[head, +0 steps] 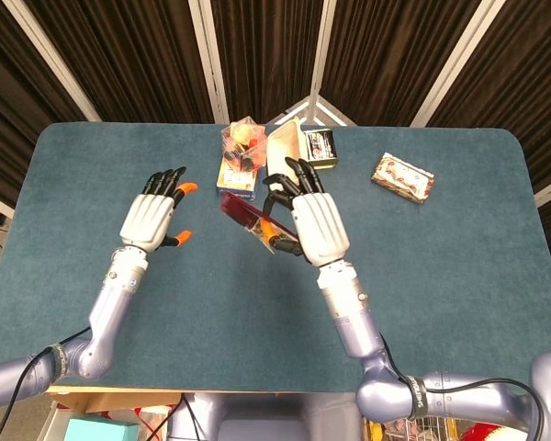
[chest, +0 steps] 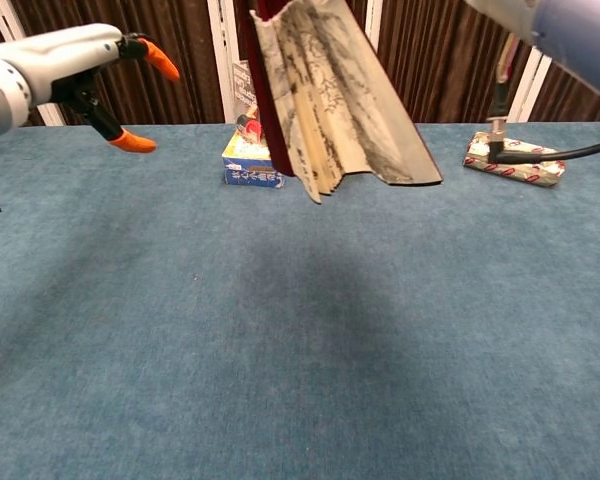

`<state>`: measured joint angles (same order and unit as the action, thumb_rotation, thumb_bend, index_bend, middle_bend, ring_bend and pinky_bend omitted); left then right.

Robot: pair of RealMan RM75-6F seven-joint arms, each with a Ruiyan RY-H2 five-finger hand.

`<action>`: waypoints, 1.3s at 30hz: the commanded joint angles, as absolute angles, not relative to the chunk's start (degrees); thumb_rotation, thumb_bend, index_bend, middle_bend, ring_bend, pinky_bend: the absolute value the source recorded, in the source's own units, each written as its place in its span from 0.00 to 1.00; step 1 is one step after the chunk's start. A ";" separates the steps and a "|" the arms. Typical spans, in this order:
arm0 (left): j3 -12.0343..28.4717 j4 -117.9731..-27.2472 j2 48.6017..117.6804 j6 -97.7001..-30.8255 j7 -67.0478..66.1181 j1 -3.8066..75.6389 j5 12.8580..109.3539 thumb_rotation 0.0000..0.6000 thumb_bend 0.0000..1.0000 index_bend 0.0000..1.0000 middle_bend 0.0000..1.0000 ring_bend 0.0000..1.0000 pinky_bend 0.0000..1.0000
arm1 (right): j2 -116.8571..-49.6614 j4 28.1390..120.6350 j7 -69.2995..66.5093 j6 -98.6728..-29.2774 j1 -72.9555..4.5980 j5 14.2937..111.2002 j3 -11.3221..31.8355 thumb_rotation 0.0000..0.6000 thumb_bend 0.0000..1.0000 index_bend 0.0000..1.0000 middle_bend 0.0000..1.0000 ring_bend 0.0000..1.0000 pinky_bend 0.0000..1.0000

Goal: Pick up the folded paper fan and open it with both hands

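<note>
Clear box (head: 241,141), perhaps red items, right hand (head: 312,222) holding fan (chest: 330,95)

On the blue-green felt table (head: 459,276) there is 1 paper fan with ink painting and dark red guards (chest: 330,100), partly spread, held above the table. Behind the fan stand 1 blue cardboard box (head: 236,180), 1 clear plastic container of red and orange bits (head: 241,140) on that box, 1 cream tray (head: 285,152), and what looks like 1 small dark printed box (head: 320,145). To the fan's right lies 1 red-patterned packet (head: 403,176). 2 white robot hands with orange-tipped fingers: left (head: 152,219), right (head: 310,219).
</note>
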<state>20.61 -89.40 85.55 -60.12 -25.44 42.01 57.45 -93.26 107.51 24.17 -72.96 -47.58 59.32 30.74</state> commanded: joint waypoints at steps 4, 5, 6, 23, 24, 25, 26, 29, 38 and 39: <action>21.46 -86.29 88.18 -56.80 -23.42 45.25 54.53 1.00 0.33 0.27 0.00 0.00 0.00 | -94.47 107.62 24.64 -73.15 -49.29 58.11 30.87 1.00 0.58 0.75 0.31 0.08 0.01; 21.53 -85.93 88.59 -56.17 -23.11 45.70 54.13 1.00 0.34 0.28 0.00 0.00 0.00 | -94.58 107.62 24.69 -73.18 -49.47 58.00 30.88 1.00 0.58 0.75 0.31 0.08 0.01; 21.59 -85.61 89.01 -55.37 -22.71 46.17 53.67 1.00 0.35 0.28 0.00 0.00 0.00 | -94.67 107.64 24.75 -73.25 -49.62 57.89 30.88 1.00 0.58 0.75 0.31 0.08 0.01; 19.73 -84.32 91.62 -50.04 -17.87 50.03 52.64 1.00 0.43 0.44 0.04 0.00 0.00 | -95.88 107.55 24.52 -74.68 -50.88 56.24 29.97 1.00 0.58 0.75 0.31 0.08 0.01; 19.57 -84.37 91.85 -50.20 -17.79 50.11 52.55 1.00 0.44 0.46 0.05 0.00 0.00 | -95.93 107.65 24.49 -74.80 -50.95 56.17 30.01 1.00 0.58 0.75 0.31 0.08 0.01; 19.37 -84.36 92.13 -50.45 -17.73 50.16 52.52 1.00 0.46 0.49 0.05 0.00 0.00 | -95.96 107.74 24.52 -74.90 -51.04 56.12 30.02 1.00 0.58 0.75 0.31 0.08 0.01; 19.09 -84.40 92.45 -50.61 -17.68 50.22 52.55 1.00 0.46 0.50 0.05 0.00 0.00 | -95.96 107.81 24.51 -74.97 -51.11 56.05 30.06 1.00 0.58 0.75 0.31 0.08 0.01; 18.41 -84.26 93.18 -51.30 -17.72 50.31 52.79 1.00 0.48 0.53 0.06 0.00 0.00 | -95.90 108.20 24.39 -75.16 -51.15 55.67 30.09 1.00 0.58 0.75 0.32 0.08 0.01; 17.96 -84.59 93.59 -54.69 -16.69 49.80 54.77 1.00 0.54 0.66 0.10 0.00 0.00 | -94.63 108.76 23.85 -75.39 -50.72 56.10 29.34 1.00 0.58 0.75 0.32 0.08 0.01; 18.06 -84.76 93.31 -55.02 -16.53 49.65 54.80 1.00 0.54 0.66 0.10 0.00 0.00 | -94.31 108.71 23.74 -75.34 -50.57 56.23 29.19 1.00 0.58 0.76 0.32 0.08 0.01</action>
<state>17.96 -84.59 93.58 -54.68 -16.74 49.85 54.64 -94.48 108.74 23.83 -75.38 -50.68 56.12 29.31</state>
